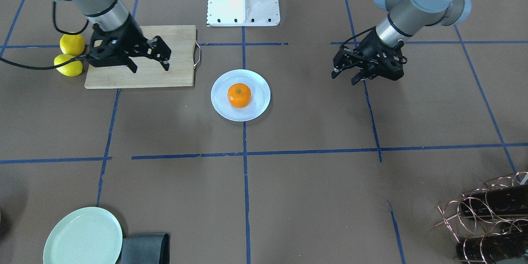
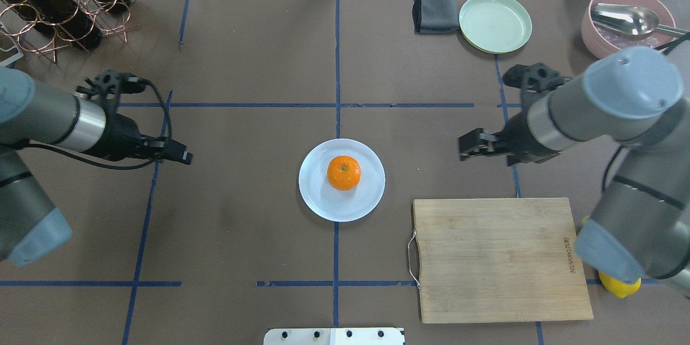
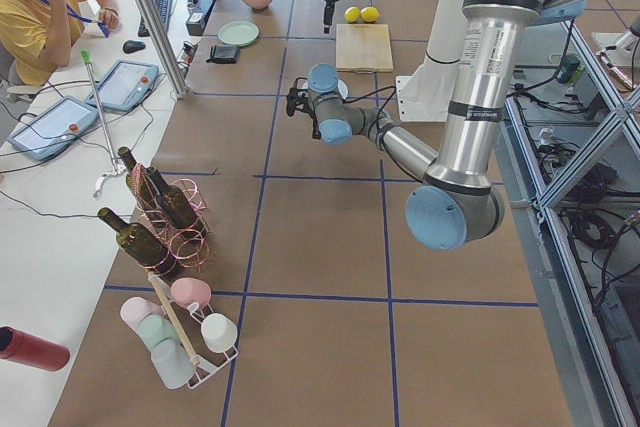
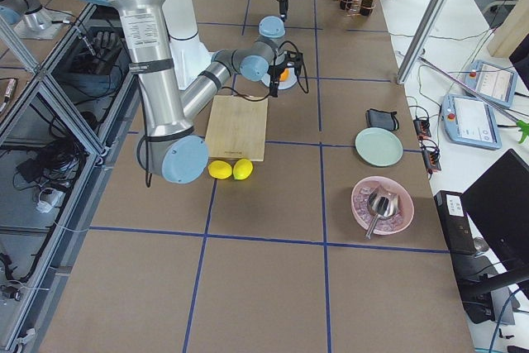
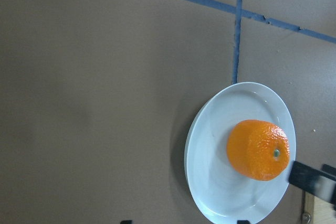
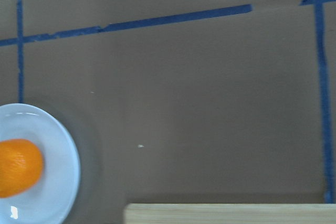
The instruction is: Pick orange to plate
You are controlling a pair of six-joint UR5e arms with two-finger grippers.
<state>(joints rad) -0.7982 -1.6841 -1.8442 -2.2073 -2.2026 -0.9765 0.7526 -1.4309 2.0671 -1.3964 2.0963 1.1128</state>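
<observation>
We see the orange sitting stem-dot up near the middle of the plate, at the table centre, with nothing touching it. It is round and slightly flat, so it has no long axis to line up with.

Key relation: the orange lies between the two arms, and both grippers are well apart from it. The right gripper hangs over bare table just in front of the cutting board with its fingers spread and nothing in them. From there the orange lies toward the table's middle and a bit nearer to the robot base. The left gripper is on the other side over bare table, also spread and empty. Its wrist view shows two fingertips apart at the bottom edge.

We judge the right gripper the nearer of the two, by a small margin.

With the fruit on the plate and both grippers empty, the task looks done to us. Only pulling the arms away seems left.
</observation>
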